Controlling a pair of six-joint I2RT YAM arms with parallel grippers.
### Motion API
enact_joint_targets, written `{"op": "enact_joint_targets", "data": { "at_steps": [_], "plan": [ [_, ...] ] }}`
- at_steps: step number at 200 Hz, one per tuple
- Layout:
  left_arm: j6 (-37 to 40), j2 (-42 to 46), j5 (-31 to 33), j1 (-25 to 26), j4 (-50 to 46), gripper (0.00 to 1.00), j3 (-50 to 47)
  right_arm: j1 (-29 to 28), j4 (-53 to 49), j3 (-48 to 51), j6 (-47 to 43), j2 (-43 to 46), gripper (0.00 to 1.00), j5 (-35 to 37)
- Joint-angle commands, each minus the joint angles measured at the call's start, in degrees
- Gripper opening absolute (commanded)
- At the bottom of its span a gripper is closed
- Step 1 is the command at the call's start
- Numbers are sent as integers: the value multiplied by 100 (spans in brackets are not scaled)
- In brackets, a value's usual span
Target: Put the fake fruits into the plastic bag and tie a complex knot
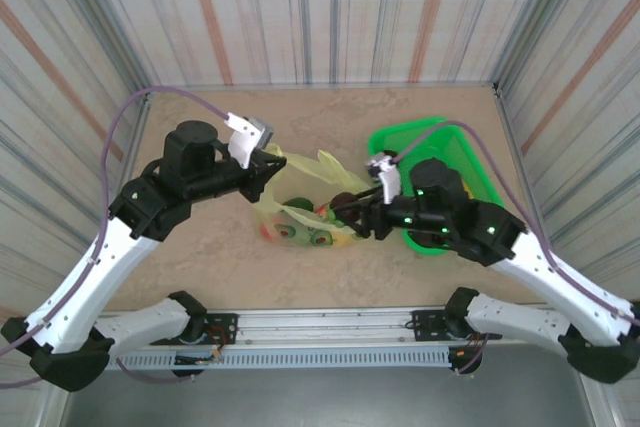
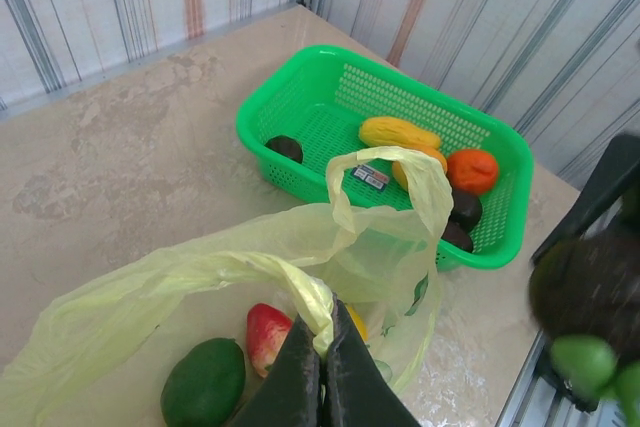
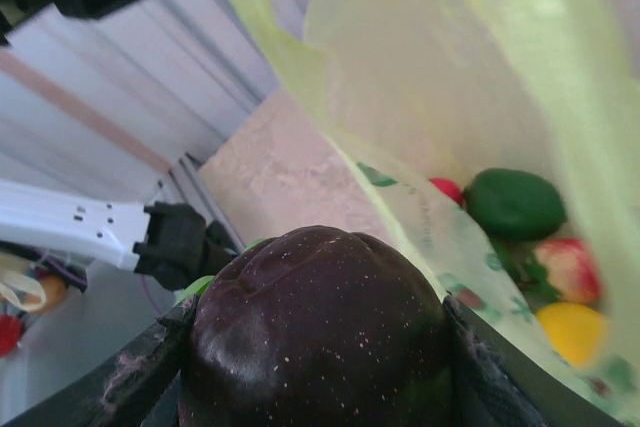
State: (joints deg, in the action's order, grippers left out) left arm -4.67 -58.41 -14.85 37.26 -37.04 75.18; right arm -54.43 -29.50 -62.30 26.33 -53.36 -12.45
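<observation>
Nearest: a dark brown-purple glossy plastic fruit (image 3: pixel 318 332), round and hard-looking, sits at the bag's open mouth.
Right gripper (image 1: pixel 352 209): the jaws stand about half apart and are clamped on either side of that dark fruit.
Left gripper (image 2: pixel 322 375): fully closed, pinching a handle strip (image 2: pixel 300 292) of the bag and lifting it so the mouth gapes.
Plastic bag (image 2: pixel 150 287): thin, translucent and yellow-green, it lies on the marbled beige table (image 2: pixel 130 147) between the arms, just beside the basket.
In the bag: a green oval fruit (image 2: pixel 203 382), a red-pink fruit (image 2: pixel 266 332) and a small yellow fruit (image 2: pixel 357 320).
Rigid bright green basket (image 2: pixel 300 97): holds a long yellow fruit (image 2: pixel 398 133), an orange fruit (image 2: pixel 472 169) and several dark ones.
Fruit handling: probably light, stiff and slippery. Grip across the widest part, as here.
Bag handling: it looks limp and easily torn, and will likely sag shut if released. Take it by the handle strips, not the film.
Knot: none tied yet.
</observation>
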Motion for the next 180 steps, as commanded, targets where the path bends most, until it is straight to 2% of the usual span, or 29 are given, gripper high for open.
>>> {"op": "enact_joint_targets", "data": {
  "at_steps": [1,28,74,126,180],
  "plan": [
    [103,202,103,47,79,0,-90,-547,418,-252,-93,-514,50,928],
    [112,265,123,49,84,0,-120,-829,604,-376,-33,-1075,50,1522],
    [114,360,176,47,133,0,-199,-647,465,-683,547,-1827,49,2769],
    [100,374,187,47,148,0,-183,-337,163,-776,850,-2323,50,3208],
    [27,271,60,49,214,0,-136,-549,-149,-1146,1103,-3150,53,3305]
  ]
}}
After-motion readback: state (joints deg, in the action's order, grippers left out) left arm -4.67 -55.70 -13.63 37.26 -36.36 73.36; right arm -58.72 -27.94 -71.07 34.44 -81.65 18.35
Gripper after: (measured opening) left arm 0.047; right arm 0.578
